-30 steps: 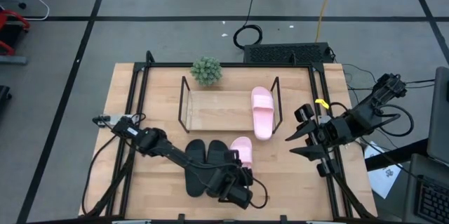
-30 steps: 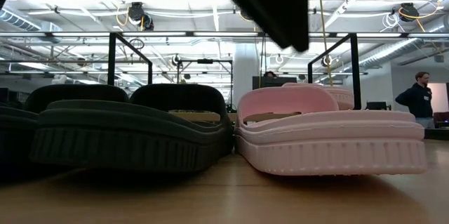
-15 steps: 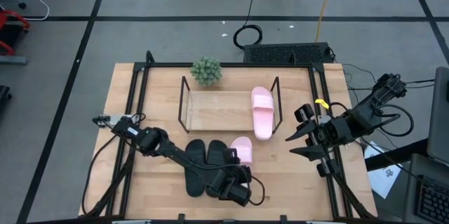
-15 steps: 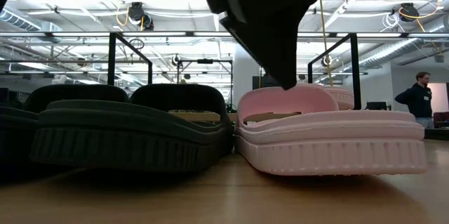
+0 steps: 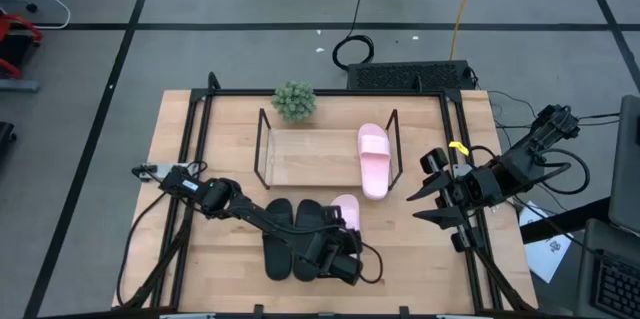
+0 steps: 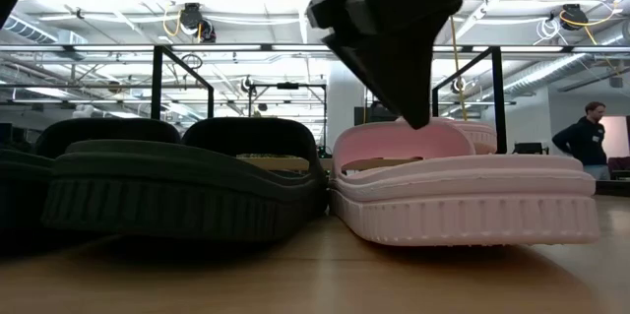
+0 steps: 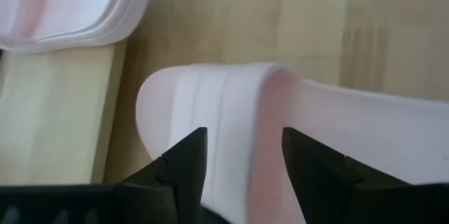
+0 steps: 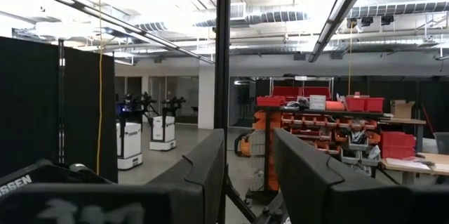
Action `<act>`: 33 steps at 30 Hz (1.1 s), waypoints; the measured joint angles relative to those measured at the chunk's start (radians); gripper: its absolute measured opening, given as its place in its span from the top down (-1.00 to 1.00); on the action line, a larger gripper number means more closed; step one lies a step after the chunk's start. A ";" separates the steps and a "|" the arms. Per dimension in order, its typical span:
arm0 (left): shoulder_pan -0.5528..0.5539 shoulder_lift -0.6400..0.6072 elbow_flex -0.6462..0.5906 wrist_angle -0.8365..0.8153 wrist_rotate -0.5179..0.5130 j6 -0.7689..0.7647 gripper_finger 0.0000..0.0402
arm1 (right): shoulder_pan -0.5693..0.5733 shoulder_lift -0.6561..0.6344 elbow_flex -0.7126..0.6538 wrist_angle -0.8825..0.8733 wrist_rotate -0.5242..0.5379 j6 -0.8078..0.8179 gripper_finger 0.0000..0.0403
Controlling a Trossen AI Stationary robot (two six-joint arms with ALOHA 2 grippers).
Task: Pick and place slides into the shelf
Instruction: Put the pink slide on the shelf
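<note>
- The left gripper (image 5: 345,251) hangs low over the near part of the wooden counter (image 5: 420,259), directly above the loose pink slide (image 5: 347,209); in the left wrist view its jaws are parted, one dark finger (image 7: 184,162) on either side of that slide's wide strap, gripping nothing.
- From counter level, the dark gripper (image 6: 413,107) comes down from above until its tip meets the top of the pink strap (image 6: 399,145).
- Two black slides (image 5: 292,229) lie side by side on the counter, just to the left of the pink one; in the low view the nearer black slide (image 6: 187,184) touches the pink slide's sole.
- The other pink slide (image 5: 373,159) sits at the right end of the shelf (image 5: 300,159), its heel end sticking out over the front edge of the light wooden base board.
- A small green plant (image 5: 294,100) stands on the counter just behind the shelf's back left corner.
- The right gripper (image 5: 432,204) waits beside the counter's right edge, well apart from the slides, its jaws only slightly open and holding nothing.
- A person (image 6: 586,137) stands in the room far behind the counter.
</note>
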 joint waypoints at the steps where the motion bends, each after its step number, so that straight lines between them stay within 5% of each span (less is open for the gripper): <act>1: 0.000 0.000 -0.004 0.014 -0.005 0.011 0.06 | 0.000 0.000 0.000 0.000 0.000 -0.005 0.45; 20: 0.035 0.000 -0.145 0.076 -0.159 -0.029 0.09 | 0.000 0.000 0.000 -0.040 0.000 -0.013 0.45; 29: 0.067 0.000 -0.145 0.186 -0.112 -0.017 0.89 | 0.000 0.000 0.000 -0.045 0.000 -0.010 0.45; 33: 0.066 0.000 -0.124 0.192 -0.099 -0.015 0.96 | 0.000 0.000 0.000 -0.046 0.000 -0.010 0.45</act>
